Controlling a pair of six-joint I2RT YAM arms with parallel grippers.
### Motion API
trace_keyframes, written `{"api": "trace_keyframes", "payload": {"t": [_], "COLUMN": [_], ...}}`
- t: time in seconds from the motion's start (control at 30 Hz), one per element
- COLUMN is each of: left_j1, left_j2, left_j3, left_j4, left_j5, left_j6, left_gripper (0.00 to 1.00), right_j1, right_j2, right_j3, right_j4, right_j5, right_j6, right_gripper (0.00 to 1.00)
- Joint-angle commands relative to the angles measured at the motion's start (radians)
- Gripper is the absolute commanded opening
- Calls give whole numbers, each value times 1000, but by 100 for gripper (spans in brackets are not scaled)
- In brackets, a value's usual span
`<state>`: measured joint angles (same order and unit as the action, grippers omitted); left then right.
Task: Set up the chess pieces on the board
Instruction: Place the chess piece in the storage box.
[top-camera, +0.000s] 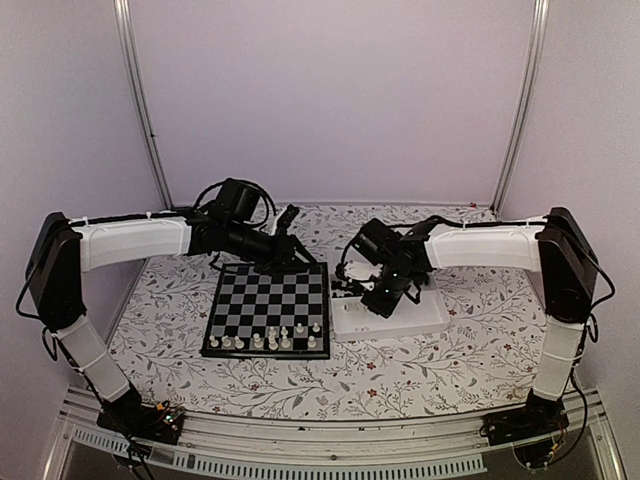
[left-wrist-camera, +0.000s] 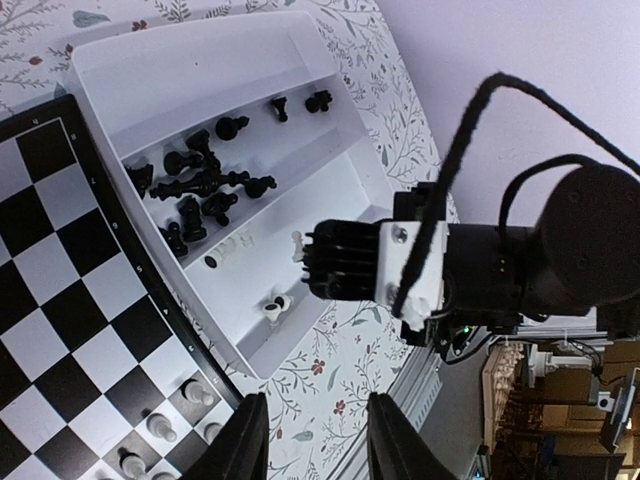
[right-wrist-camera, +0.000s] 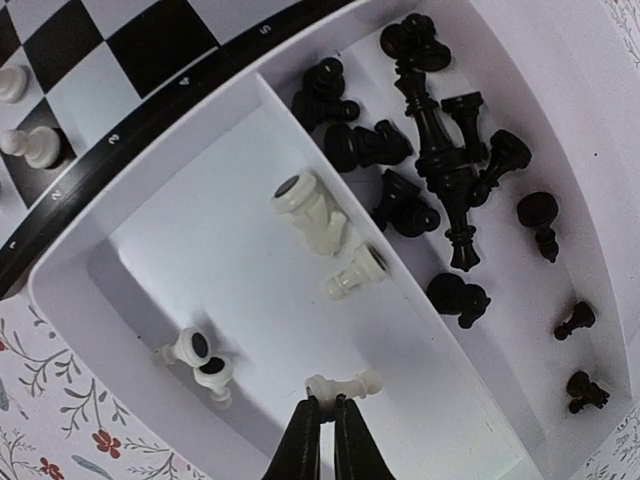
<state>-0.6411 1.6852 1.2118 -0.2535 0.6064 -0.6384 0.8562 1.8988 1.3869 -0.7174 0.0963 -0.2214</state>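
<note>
The board lies between the arms, with several white chess pieces standing on its near rows. In the right wrist view my right gripper is down in the white tray's near compartment, barely open, just short of a white piece that lies on its side. Other white pieces lie loose in that compartment. Several black pieces lie in the far compartment. My left gripper hangs open and empty over the tablecloth beside the board's corner.
A floral tablecloth covers the table. The tray sits tight against the board's right edge. The right arm's wrist hovers over the tray, close to the left gripper. White walls enclose the back and sides.
</note>
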Motion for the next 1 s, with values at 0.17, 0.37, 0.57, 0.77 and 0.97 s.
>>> {"api": "trace_keyframes", "payload": {"t": [0.17,0.37,0.57,0.77,0.97], "left_j1": [8,8,8,8,8], "left_j2": [-11,-14,-31,-56,-73], "left_j3": [29,26,21,5,-7], "left_j4": [-51,-53,-59,-67,-73], "left_j5": [32,37,32,0,-6], "left_j6": [42,45,55,49,47], "left_gripper": [37,37,37,37,38], "right_j1": [-119,-134,-135,-134,-134], "right_j2": [46,59,66,-44,-58], "right_j3": [-8,-14,59,-43,-86], "right_j4": [30,23,-72,-76,-103], "right_j5": [-29,-67,-46,-66,-31], "right_j6": [-63,-51,105,535,682], "right_gripper": [8,22,25,36,38]}}
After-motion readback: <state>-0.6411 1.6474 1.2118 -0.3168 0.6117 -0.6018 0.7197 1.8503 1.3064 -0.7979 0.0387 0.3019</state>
